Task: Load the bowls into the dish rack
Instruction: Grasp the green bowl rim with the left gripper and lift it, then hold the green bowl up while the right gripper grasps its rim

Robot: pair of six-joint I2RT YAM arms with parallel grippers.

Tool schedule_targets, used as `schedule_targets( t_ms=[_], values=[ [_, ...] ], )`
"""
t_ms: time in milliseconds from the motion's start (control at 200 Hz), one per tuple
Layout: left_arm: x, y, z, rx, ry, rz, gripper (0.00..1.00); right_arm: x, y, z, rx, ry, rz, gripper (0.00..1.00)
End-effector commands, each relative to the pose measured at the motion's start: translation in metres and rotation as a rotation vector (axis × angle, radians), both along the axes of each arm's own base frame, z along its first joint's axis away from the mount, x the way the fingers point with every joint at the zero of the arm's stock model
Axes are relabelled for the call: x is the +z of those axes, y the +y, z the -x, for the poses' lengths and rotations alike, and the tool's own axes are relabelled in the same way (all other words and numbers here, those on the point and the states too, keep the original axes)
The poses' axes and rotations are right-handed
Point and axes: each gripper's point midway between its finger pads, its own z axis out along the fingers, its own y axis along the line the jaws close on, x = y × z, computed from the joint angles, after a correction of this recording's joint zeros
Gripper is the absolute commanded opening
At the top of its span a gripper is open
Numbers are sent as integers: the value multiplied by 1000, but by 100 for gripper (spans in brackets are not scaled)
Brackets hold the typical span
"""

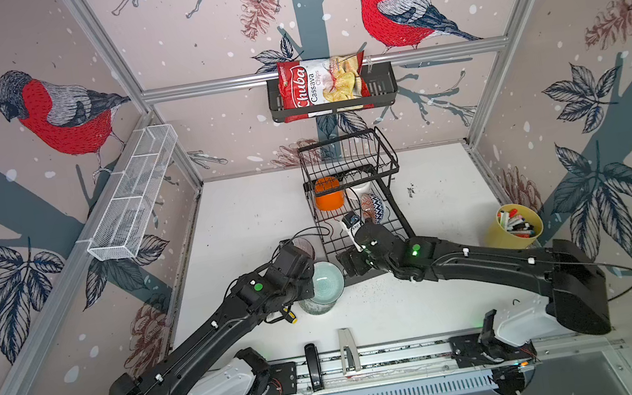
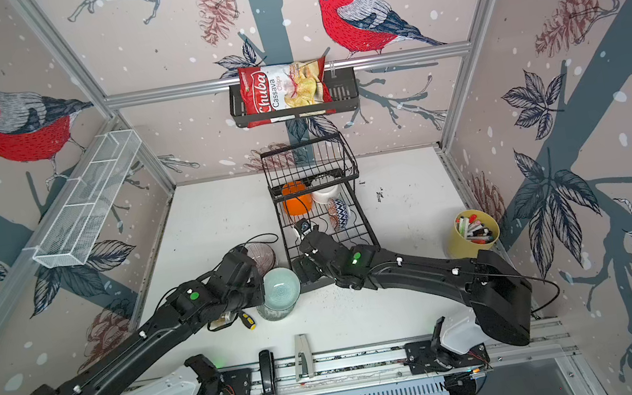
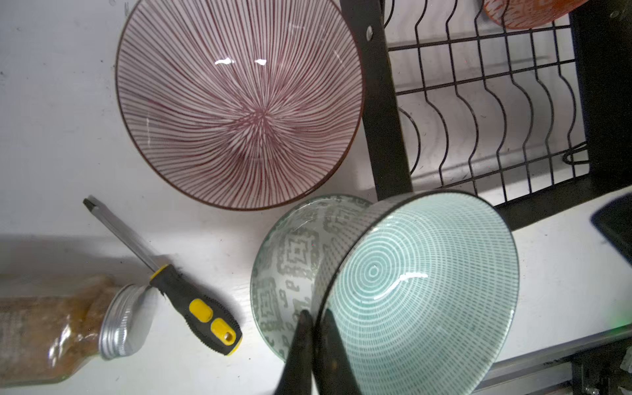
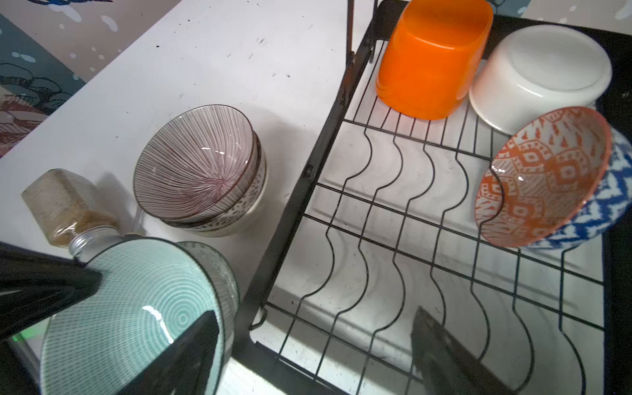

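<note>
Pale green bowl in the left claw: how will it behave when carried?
The pale green bowl looks glazed, with a bright glint, so it may slip. The left claw pinches only its rim and it hangs tilted, so it could swing. Likely ceramic: knocking the dish rack might chip it.

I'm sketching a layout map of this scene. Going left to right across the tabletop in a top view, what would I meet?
Yellow-handled screwdriver → pale green ringed bowl → blue zigzag bowl → yellow cup of markers. The mauve striped bowl and the orange bowl overlap the green one only in left-to-right position, so I left them out.
</note>
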Motion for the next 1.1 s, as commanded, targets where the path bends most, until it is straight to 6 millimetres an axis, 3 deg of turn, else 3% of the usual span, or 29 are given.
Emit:
schedule_targets(
  t_ms=[0, 180, 505, 775, 1096],
  values=[
    [17, -10, -16, 2, -81, 32, 0, 6, 2, 7, 12, 9, -4, 87],
    [30, -24, -28, -15, -137, 78, 0, 6, -3, 11, -5, 27, 21, 84],
    [44, -48, -47, -62, -193, 124, 0, 8, -10, 11, -38, 33, 35, 65],
    [40, -52, -49, -79, -191, 115, 0, -3, -12, 0, -90, 46, 54, 57],
    [44, -55, -52, -82, -215, 131, 0, -2, -23, -14, -144, 47, 45, 46]
  ],
)
